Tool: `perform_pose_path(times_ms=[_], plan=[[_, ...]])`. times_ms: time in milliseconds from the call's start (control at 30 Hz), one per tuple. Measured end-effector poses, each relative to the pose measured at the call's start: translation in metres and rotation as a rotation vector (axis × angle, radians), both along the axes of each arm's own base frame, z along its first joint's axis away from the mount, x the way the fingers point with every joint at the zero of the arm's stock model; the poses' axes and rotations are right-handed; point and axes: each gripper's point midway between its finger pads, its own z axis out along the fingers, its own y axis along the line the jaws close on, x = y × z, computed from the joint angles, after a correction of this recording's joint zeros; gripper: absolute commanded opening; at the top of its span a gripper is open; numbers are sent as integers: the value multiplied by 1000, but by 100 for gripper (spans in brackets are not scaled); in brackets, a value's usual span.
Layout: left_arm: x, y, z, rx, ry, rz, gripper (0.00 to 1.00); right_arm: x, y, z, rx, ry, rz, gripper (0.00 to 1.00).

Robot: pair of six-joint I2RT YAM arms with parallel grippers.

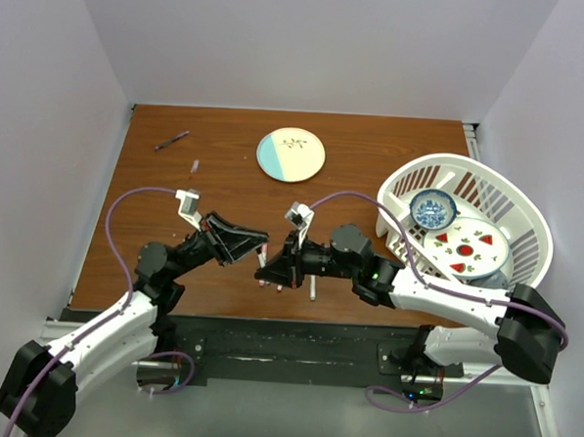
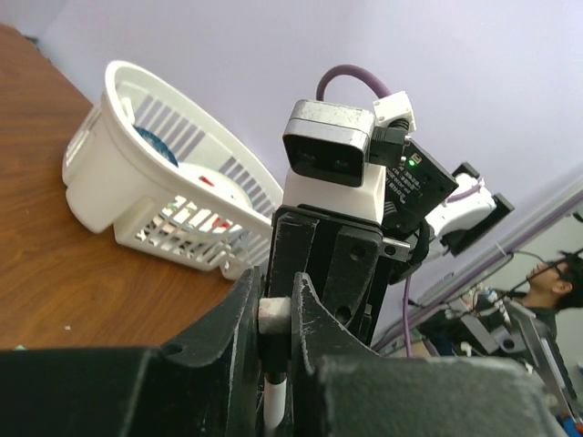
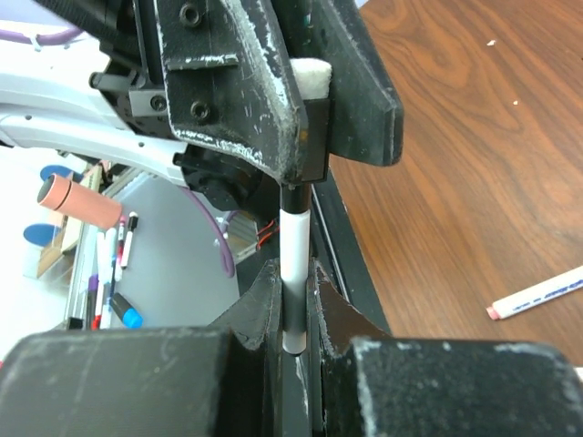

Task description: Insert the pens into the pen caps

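Your right fingers [image 3: 269,300] are clamped on a white pen [image 3: 293,259], its dark end running up into your left fingers [image 2: 248,309], which are closed on a white stub [image 2: 273,319]; cap or pen end, you cannot tell. Both meet above the near edge of the worktop [image 1: 374,154], mid-width, another pen [image 1: 313,288] lying just beside them.

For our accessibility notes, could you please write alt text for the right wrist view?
The right gripper, at the bottom, clamps a white pen whose dark tip meets the left gripper above, itself closed on a white piece. A second pen lies loose on the wooden table at right.
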Motion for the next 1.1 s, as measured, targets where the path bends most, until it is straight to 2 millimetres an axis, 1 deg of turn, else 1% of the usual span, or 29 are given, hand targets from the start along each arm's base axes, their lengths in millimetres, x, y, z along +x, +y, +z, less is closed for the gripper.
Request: perform_pose_path(times_ms=[100,200,300,567,700,767,800,833,900,933,1000,1033,1067,1100], plan=[[3,2,4,-38,-11,42,0,6,-2,6,-19,12,8,0],[4,4,2,-77,-12,73,0,7,-5,11,-33,23,28,0],[8,4,-2,-113,5,97,0,11,-5,7,-65,40,43,0],[34,4,-6,-189,46,213,0,36,-4,1,-132,71,15,0],[35,7,-2,-205,44,243,0,38,-4,4,-139,62,26,1],[34,6,-2,-176,37,249,0,36,-5,3,-146,55,36,12],[35,4,-2,-151,35,256,0,37,-7,3,-146,48,32,15],[37,1,1,-118,27,264,0,38,-11,3,-144,39,23,22],[41,-10,9,-42,20,262,0,40,-21,7,-133,13,-5,31],[42,-16,14,1,11,254,0,42,-28,9,-120,-12,-32,41],[41,-27,19,80,2,227,0,42,-46,11,-106,-47,-82,50],[39,-33,19,128,-1,209,0,41,-59,10,-98,-74,-117,54],[40,-35,18,160,-3,203,0,39,-68,7,-97,-80,-140,64],[41,-37,15,200,-1,199,0,36,-79,3,-99,-89,-164,67]])
